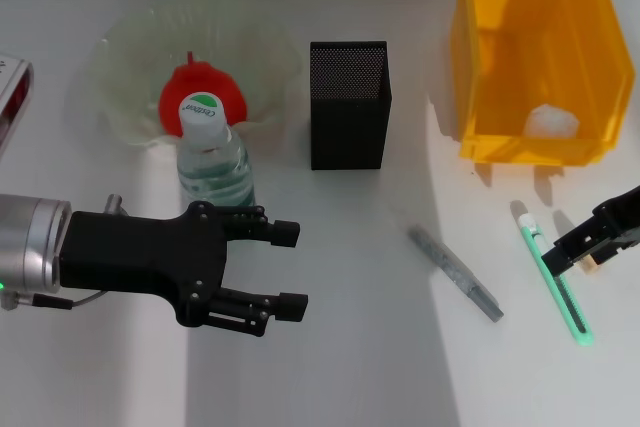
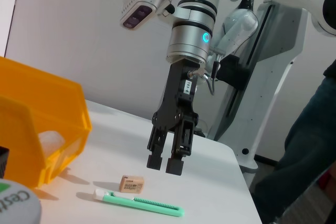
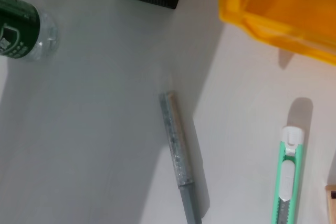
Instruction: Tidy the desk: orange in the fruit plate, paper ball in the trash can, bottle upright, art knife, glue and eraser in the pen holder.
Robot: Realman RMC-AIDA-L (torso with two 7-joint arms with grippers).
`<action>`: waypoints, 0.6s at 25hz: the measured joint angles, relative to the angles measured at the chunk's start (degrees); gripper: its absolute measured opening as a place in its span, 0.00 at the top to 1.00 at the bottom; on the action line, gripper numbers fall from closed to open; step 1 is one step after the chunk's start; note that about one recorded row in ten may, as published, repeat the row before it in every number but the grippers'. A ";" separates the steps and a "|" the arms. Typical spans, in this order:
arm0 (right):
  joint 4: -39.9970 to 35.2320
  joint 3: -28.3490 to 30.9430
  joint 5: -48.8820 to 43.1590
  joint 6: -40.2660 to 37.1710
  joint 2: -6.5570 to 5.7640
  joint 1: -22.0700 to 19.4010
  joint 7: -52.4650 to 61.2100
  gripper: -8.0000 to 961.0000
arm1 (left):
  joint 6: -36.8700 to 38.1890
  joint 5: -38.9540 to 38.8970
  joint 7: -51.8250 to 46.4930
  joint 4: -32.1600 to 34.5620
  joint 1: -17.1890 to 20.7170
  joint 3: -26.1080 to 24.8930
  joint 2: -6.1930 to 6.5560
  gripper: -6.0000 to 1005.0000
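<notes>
The bottle [image 1: 213, 152] stands upright on the white desk [image 1: 350, 347], near the back left part. Right behind it is the clear fruit plate [image 1: 130, 67], and the orange [image 1: 200, 92] sits in it. The left gripper [image 1: 290, 267] hangs over the desk in front of the bottle, and its fingers are spread wide with nothing in them.

The black pen holder [image 1: 348, 107] stands near the middle of the back edge. The yellow trash can [image 1: 530, 57] is at the back right corner, and the white paper ball [image 1: 552, 122] lies inside it.

The grey glue stick [image 1: 455, 274] lies flat in front of the pen holder. The green art knife [image 1: 555, 282] lies near the right edge. The little eraser [image 2: 131, 183] lies just beside it.

The right gripper [image 2: 164, 162] hangs just above the eraser. Its fingers are wide apart and hold nothing.
</notes>
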 joint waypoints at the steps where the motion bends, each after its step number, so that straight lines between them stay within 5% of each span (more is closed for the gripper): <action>1: 0.19 -0.03 -0.38 0.06 0.00 0.09 0.01 0.20 | 0.00 0.00 0.00 0.00 0.00 0.00 0.00 0.17; 15: 0.98 -1.47 -3.60 1.28 0.93 0.78 0.22 0.20 | -0.08 -0.04 0.70 -0.19 0.60 0.00 -0.09 0.17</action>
